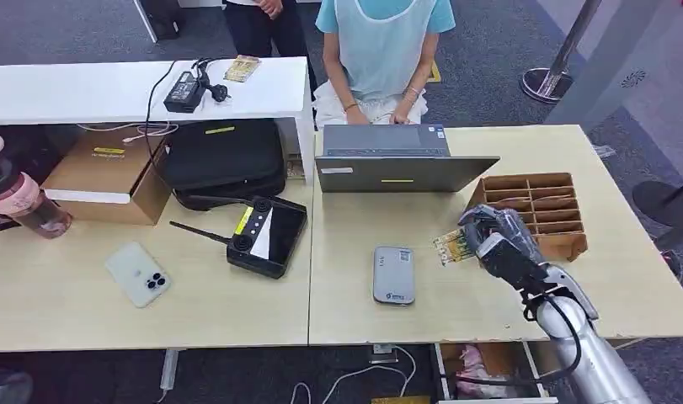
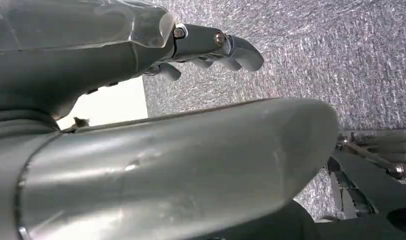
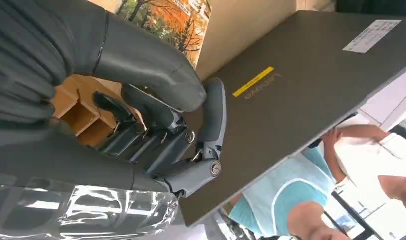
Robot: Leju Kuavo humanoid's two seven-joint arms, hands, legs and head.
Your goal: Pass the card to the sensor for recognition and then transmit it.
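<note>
Pale wooden bench carries a grey card reader beside the right hand, which pinches a picture card near the wooden divided tray. Left hand hangs over carpet, fingers open, empty.

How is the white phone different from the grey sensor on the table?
The white phone lies at an angle on the left desk; the grey sensor lies straight on the right desk. The phone shows a camera cluster; the sensor shows a small label. The sensor is nearer the right hand. Both lie flat.
</note>
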